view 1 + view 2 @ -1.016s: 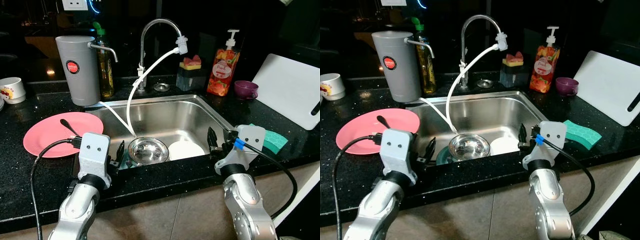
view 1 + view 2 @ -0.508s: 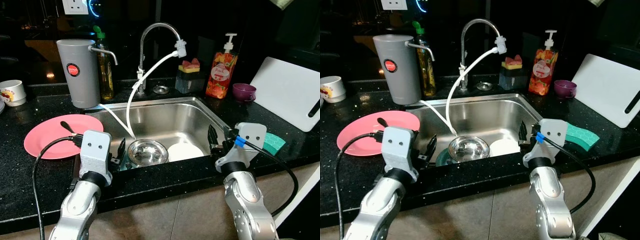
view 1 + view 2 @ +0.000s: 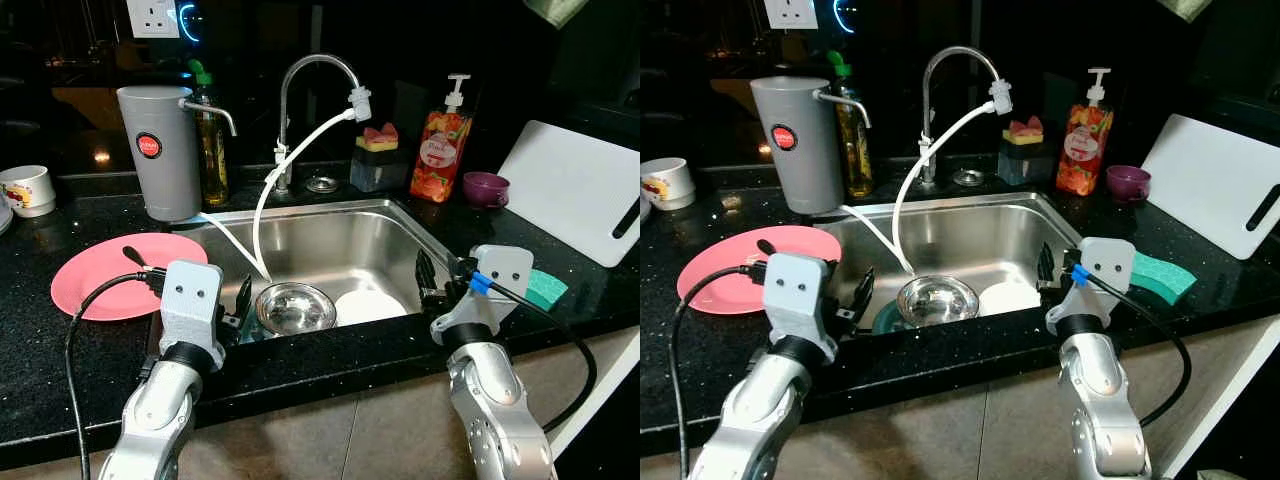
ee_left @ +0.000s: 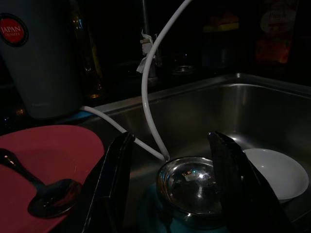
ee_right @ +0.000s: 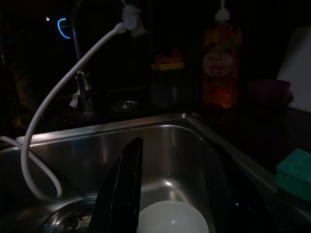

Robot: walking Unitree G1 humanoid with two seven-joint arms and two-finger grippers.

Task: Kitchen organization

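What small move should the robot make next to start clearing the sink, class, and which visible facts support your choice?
Probably lower the left gripper onto the steel bowl. Its fingers are open and held just above the sink's near edge, with the bowl lying between them in the left wrist view. The right gripper is also open, above the white dish, so it could follow.

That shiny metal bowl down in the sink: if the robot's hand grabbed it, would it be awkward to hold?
Probably a bit. The metal bowl looks smooth and polished, so thin black fingers may slip on its rim. It appears thin-walled, so likely light and not fragile. Its rounded bottom may let it rock or slide against the white bowl beside it when pushed.
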